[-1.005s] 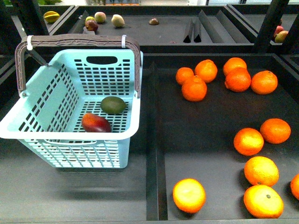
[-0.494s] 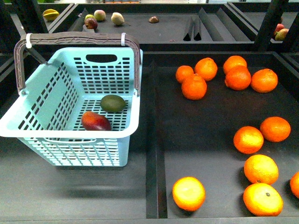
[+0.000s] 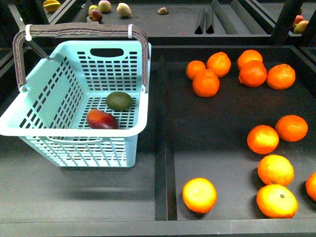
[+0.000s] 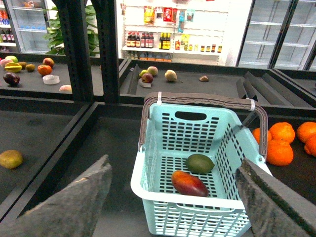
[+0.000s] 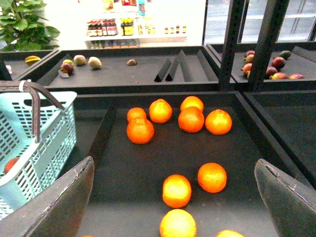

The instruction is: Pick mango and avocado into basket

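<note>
Since the earlier front pictures the whole scene had slid higher and a little nearer in the frame, while the fruit kept its places inside the basket (image 3: 74,128). In the left wrist view the left fingers (image 4: 64,202) stood spread wide and released, holding nothing, raised well back from the basket (image 4: 197,163). In the right wrist view the right fingers (image 5: 54,202) were likewise parted and empty, hanging above the oranges (image 5: 177,190) in the right-hand compartment. Neither arm showed in the front view. The mango (image 3: 101,119), dark red with an orange flush, lay on the slotted basket floor toward the near wall, and the avocado (image 3: 119,100) lay just beside it, slightly farther back and to the right; whether the two touched could not be told. From the left wrist the mango (image 4: 189,183) and avocado (image 4: 199,163) appeared the same way, side by side on the floor. The basket sat on the dark counter (image 3: 98,192) in the left compartment, its brown handles (image 3: 81,30) upright and bound with white zip ties (image 3: 28,32). A raised divider (image 3: 165,163) parted it from the scattered oranges (image 3: 199,194). Small fruits (image 3: 103,7) lay on the far shelf behind.
</note>
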Robot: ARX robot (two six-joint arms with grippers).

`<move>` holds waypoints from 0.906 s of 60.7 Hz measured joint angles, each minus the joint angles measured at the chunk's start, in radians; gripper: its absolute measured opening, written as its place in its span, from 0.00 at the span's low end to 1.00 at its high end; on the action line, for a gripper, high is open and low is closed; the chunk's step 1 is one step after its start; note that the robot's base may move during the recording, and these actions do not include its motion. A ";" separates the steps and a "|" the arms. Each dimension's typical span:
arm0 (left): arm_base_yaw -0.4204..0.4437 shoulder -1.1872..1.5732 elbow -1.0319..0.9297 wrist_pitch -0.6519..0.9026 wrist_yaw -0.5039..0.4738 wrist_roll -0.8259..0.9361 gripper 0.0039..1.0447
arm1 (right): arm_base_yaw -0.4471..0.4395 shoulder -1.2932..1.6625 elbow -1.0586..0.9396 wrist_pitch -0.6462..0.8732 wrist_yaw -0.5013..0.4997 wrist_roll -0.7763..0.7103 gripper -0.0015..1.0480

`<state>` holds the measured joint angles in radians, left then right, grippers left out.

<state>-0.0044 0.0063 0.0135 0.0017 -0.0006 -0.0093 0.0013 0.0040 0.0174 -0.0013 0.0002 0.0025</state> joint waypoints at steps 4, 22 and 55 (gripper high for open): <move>0.000 0.000 0.000 0.000 0.000 -0.001 0.91 | 0.000 0.000 0.000 0.000 0.000 0.000 0.92; 0.000 0.000 0.000 0.000 0.000 0.000 0.92 | 0.000 0.000 0.000 0.000 0.000 0.000 0.92; 0.000 0.000 0.000 0.000 0.000 0.000 0.92 | 0.000 0.000 0.000 0.000 0.000 0.000 0.92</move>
<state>-0.0044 0.0063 0.0135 0.0017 -0.0002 -0.0097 0.0013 0.0040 0.0174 -0.0013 0.0002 0.0025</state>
